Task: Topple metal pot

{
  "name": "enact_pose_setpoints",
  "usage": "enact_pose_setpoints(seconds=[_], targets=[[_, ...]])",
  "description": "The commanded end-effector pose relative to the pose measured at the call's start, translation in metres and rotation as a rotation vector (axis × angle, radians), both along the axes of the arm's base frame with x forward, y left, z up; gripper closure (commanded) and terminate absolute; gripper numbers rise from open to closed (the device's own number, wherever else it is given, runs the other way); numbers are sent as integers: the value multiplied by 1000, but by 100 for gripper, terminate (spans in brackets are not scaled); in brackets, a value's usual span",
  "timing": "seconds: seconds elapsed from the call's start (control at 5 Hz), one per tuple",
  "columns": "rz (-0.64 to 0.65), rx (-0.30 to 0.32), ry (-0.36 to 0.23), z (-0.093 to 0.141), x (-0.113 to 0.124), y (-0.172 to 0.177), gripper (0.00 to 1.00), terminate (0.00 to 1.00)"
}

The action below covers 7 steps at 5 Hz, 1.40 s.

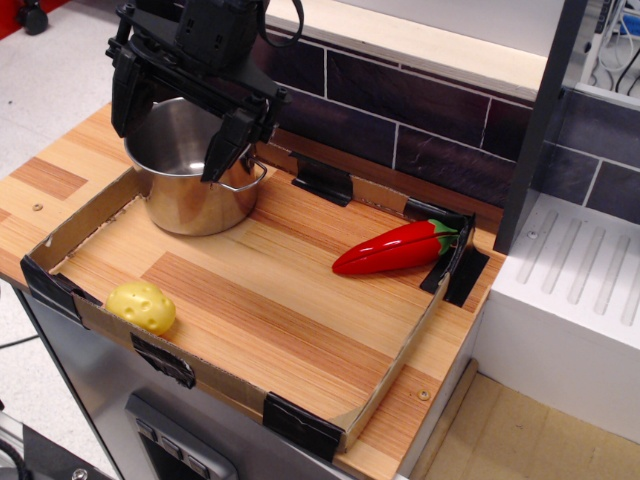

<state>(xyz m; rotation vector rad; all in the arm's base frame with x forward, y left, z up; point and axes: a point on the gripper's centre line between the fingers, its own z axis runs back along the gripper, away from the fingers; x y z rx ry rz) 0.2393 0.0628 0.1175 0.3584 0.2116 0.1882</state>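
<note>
The shiny stainless-steel cylindrical metal pot [197,177] stands upright and lidless in the far left corner of the wooden tabletop [270,290], inside the low cardboard border [395,375] taped around the work area. A thin wire loop handle shows on its right side, toward the back edge.

The black tool [180,120] hangs directly over the pot's open mouth with its two fingers spread apart — the left finger [130,95] sits above the rim on the left side, and the right finger [228,148] points down at the rim on the right side, close to the wire handle. Whether that right fingertip actually touches the rim cannot be told from this view. Nothing is clamped between the fingers.

A glossy red plastic chili pepper with a green stem [395,247] lies on its side near the far right corner of the tabletop, well apart from the pot. A yellow toy potato with shallow dimples [142,306] rests at the near left edge, just against the cardboard border — also apart from the pot.
</note>
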Motion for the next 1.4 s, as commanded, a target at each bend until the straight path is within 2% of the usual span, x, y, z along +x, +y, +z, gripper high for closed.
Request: enact_pose_setpoints(seconds=[0.0, 0.2, 0.4, 0.6, 0.8, 1.0, 1.2], targets=[[0, 0, 0, 0, 0, 0, 0, 0], [-41, 113, 6, -6, 11, -12, 0, 0], [-126, 194, -28, -19, 23, -23, 0, 0], [-252, 199, -70, -30, 36, -29, 0, 0], [-440, 120, -142, -27, 40, -28, 0, 0], [-523, -2, -170, -21, 42, -16, 0, 0], [-550, -59, -207, -18, 48, -2, 0, 0]])
